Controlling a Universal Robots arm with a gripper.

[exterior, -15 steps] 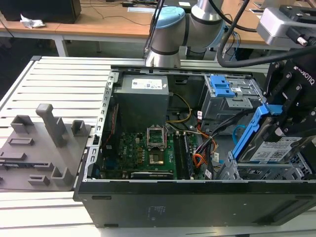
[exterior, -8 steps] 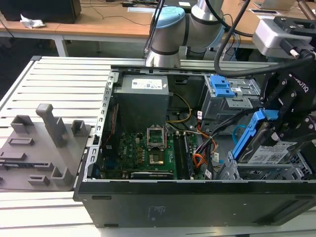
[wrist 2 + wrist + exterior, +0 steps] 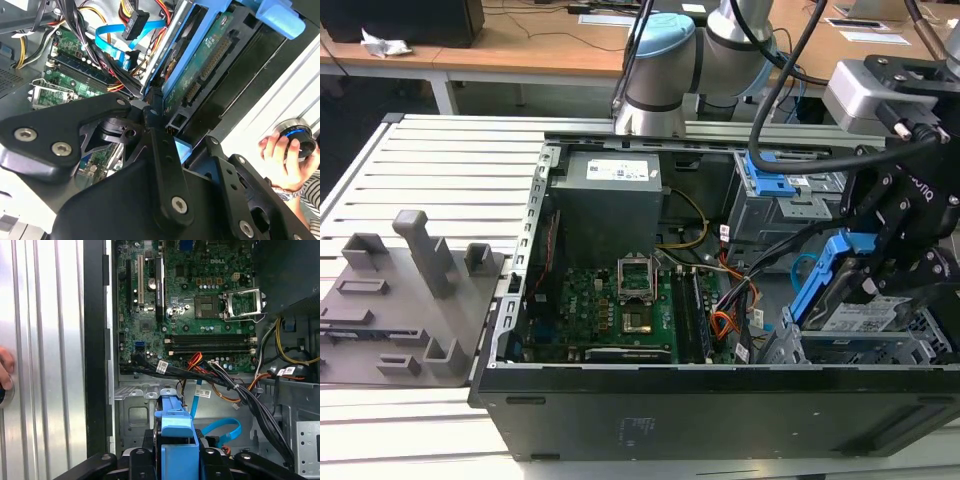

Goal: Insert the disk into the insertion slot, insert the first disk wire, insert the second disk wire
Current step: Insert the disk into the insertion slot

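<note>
My gripper [image 3: 868,272] is shut on the disk [image 3: 860,318], a silver drive with a white-and-blue label in a bright blue frame. The disk is held tilted at the exterior view's right end of the open computer case, its lower edge just over the insertion slot [image 3: 885,350], a low silver-grey metal cage. In the second wrist view the disk [image 3: 210,55] shows its green circuit side and connector, with the gripper [image 3: 177,135] clamped on the frame's edge. The first wrist view looks along the blue frame of the disk [image 3: 175,432] between the black fingers [image 3: 137,456]. A loose blue flat cable [image 3: 220,427] hangs close by.
A taller grey drive box with blue latches [image 3: 775,200] stands behind the cage. The motherboard [image 3: 610,310], the power supply [image 3: 610,200] and bundled cables [image 3: 725,320] take up the case's middle. A grey peg fixture [image 3: 410,290] lies outside it. A person's hand [image 3: 282,155] holds a round knob.
</note>
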